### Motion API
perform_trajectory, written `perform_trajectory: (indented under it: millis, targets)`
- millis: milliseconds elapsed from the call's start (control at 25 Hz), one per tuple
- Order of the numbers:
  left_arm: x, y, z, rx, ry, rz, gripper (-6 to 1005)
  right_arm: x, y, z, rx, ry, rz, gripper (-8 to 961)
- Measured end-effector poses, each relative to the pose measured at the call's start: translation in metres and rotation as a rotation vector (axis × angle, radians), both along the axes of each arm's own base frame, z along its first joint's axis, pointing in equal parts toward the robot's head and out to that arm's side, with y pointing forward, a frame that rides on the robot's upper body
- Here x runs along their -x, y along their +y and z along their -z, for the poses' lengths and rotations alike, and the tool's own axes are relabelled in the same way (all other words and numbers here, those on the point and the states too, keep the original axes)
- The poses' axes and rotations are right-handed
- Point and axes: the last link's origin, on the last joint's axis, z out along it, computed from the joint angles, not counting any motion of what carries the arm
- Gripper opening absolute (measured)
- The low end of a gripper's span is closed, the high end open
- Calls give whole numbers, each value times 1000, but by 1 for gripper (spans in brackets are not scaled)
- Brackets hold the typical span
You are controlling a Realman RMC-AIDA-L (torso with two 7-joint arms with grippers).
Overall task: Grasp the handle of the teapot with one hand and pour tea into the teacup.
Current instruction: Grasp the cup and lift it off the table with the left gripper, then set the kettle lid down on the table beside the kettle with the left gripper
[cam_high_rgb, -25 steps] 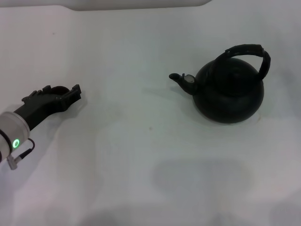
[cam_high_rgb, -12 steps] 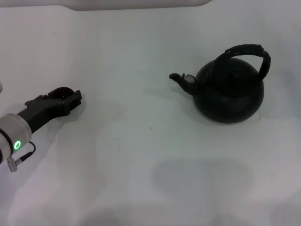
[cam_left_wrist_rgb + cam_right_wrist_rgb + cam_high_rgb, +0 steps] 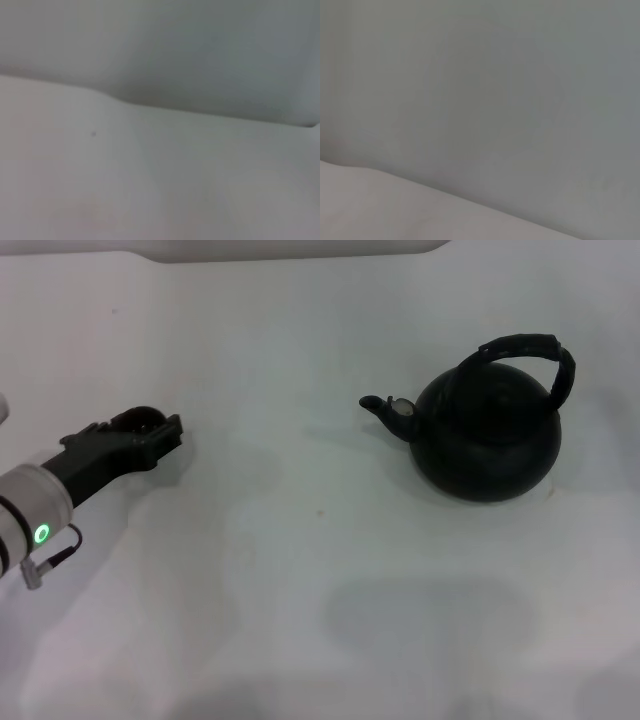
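Observation:
The round matte black teapot stands on the white table at the right. Its arched handle rises over its top and its short spout points left. Far to the left, my left gripper reaches in low over the table, pointing right. The small dark teacup shows only as a rounded rim just behind the fingers, and the gripper looks shut on it. A wide stretch of table separates the cup from the spout. The right gripper is out of view, and both wrist views show only blank pale surface.
The white table spreads across the whole head view, with its far edge along the top. A small dark speck lies near the middle.
My left gripper has moved right and slightly away from me, and the teacup has moved along with it. The teapot has stayed put.

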Motion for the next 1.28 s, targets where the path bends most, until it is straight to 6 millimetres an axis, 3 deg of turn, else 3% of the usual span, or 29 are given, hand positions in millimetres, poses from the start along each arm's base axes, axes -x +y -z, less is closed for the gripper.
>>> perform_trajectory:
  millis: [280,560,1000,1280]
  targets:
    - [-21,11,-4,109,-25,133,708,0,2,0,1,-2,2,809]
    - [-44,31,-3,354,51,246,706,1,3,0,1,-9,-2,809]
    - [-70,62,-4,378,152,410,707,2,2,3,3,-8,-4,809]
    - [-82,77,19,466,127,402,708,3,-2,4,1,5,-22,808]
